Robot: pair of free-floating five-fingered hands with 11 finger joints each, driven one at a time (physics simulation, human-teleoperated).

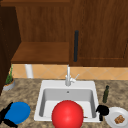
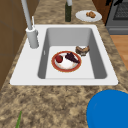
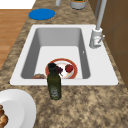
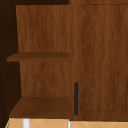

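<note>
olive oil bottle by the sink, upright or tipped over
Upright. The dark green bottle stands on its base on the counter beside the sink, neck pointing straight up.

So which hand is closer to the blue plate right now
Left. The left hand is at the blue plate's left edge, not touching it. The right hand is across the sink, beside the white plate.
</note>
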